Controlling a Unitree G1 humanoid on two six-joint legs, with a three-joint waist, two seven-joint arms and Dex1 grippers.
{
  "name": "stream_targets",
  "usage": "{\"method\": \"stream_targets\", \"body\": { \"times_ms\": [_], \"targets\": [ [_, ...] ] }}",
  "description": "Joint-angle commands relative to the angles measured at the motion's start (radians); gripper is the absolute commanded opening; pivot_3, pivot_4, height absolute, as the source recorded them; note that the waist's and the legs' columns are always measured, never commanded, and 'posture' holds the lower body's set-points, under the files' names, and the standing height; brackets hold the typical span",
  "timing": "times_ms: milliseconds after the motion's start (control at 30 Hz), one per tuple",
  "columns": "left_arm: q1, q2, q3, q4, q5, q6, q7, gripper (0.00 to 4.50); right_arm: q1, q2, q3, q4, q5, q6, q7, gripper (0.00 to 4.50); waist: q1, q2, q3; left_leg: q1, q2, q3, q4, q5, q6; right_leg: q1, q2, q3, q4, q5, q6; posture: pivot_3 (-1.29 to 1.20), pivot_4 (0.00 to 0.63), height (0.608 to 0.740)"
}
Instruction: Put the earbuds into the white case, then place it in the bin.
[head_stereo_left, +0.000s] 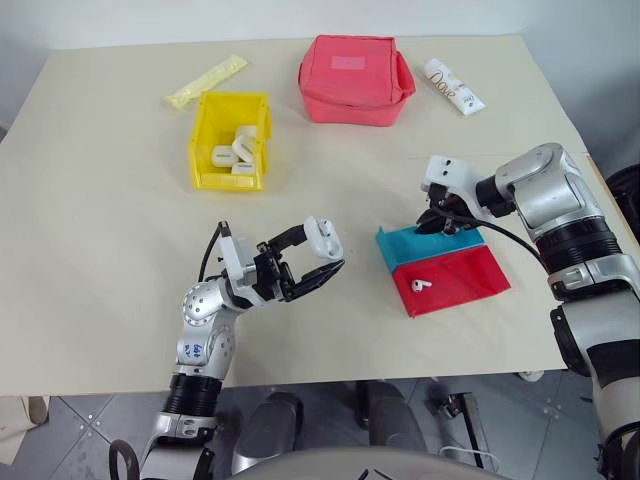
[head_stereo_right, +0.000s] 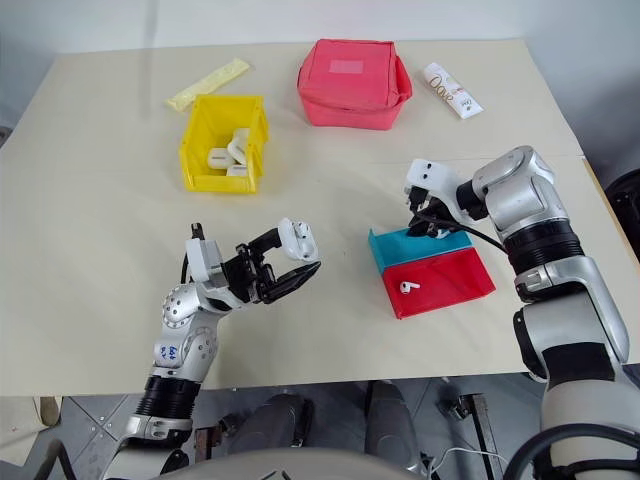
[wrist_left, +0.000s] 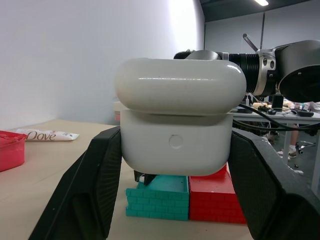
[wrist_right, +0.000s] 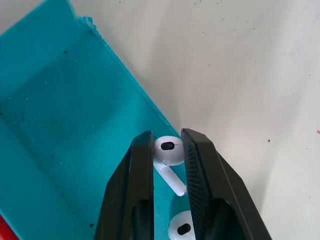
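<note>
Tabletop (head_stereo_left: 100, 250): was beige, white wall behind.
Left gripper (head_stereo_left: 318, 255): clamped the white case (head_stereo_left: 324, 238).
Right gripper (wrist_right: 167, 150): pinched an earbud (wrist_right: 169, 154) over the teal tray (wrist_right: 60, 125).

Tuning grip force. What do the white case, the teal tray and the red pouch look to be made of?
White case: likely glossy hard plastic; it shows reflections. Teal tray: matte rigid plastic, possibly printed; its outer wall has a brick-like texture. Red pouch: looks like soft fabric, with rounded, sagging sides and seams.
</note>
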Motion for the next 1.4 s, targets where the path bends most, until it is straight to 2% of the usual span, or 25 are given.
{"method": "stream_targets", "body": {
  "times_ms": [33,233,367,533,733,833,1000,1400],
  "targets": [
    [-0.032,-0.002,0.0,0.008,-0.007,-0.015,-0.01,2.78,0.002,-0.017,-0.066,-0.084,0.045,-0.008,-0.003,0.47,0.0,0.0,0.0,0.0,0.0,0.0,0.0,0.0,0.0,0.0,0.0,0.0,0.0,0.0,0.0,0.0,0.15,0.74],
    [-0.107,-0.011,0.003,0.107,-0.016,-0.022,-0.064,2.78,0.098,-0.056,-0.251,-0.366,0.216,0.049,-0.005,0.47,0.002,0.0,0.0,0.0,0.0,0.0,0.0,0.0,0.0,0.0,0.0,0.0,0.0,0.0,0.0,0.0,0.15,0.74],
    [-0.183,-0.029,0.0,0.217,-0.017,-0.038,-0.13,2.78,0.279,-0.065,-0.436,-0.732,0.445,0.283,-0.027,0.47,0.016,0.0,0.0,-0.002,0.0,-0.003,0.001,0.0,0.0,0.0,0.0,-0.002,-0.001,0.0,0.0,0.0,0.15,0.74],
    [-0.263,-0.043,0.003,0.33,-0.015,-0.049,-0.212,2.78,0.462,0.057,-0.656,-1.102,0.735,0.598,-0.228,0.47,0.022,0.0,-0.001,-0.002,0.0,-0.002,0.002,0.0,0.0,0.0,0.0,-0.001,0.0,0.0,0.0,0.0,0.15,0.74],
    [-0.335,-0.072,-0.001,0.4,-0.014,-0.043,-0.271,2.78,0.557,0.301,-0.809,-1.314,1.008,0.781,-0.543,0.47,0.024,0.0,-0.001,-0.001,0.0,-0.002,0.002,0.0,0.0,0.0,0.0,-0.001,0.001,0.0,0.0,0.0,0.15,0.74],
    [-0.363,-0.089,-0.004,0.423,-0.013,-0.035,-0.293,2.78,0.622,0.384,-0.814,-1.379,1.092,0.799,-0.669,0.47,0.029,-0.001,-0.001,-0.001,0.0,-0.003,0.001,0.0,0.0,0.0,0.0,-0.002,0.001,0.0,0.0,0.0,0.15,0.74],
    [-0.376,-0.098,0.003,0.41,-0.022,-0.001,-0.306,2.78,0.656,0.402,-0.79,-1.379,1.175,0.759,-0.793,0.47,0.022,-0.001,-0.001,0.0,-0.002,-0.002,0.001,0.001,0.002,0.0,-0.001,0.001,0.001,0.001,0.001,0.0,0.15,0.74],
    [-0.347,-0.096,0.001,0.288,-0.042,0.094,-0.298,2.78,0.726,0.339,-0.672,-1.33,1.184,0.579,-0.832,0.47,0.01,-0.001,-0.001,0.0,-0.001,-0.002,0.0,0.001,0.002,0.0,0.0,0.0,0.001,0.0,0.0,0.0,0.15,0.74]
  ]
}}
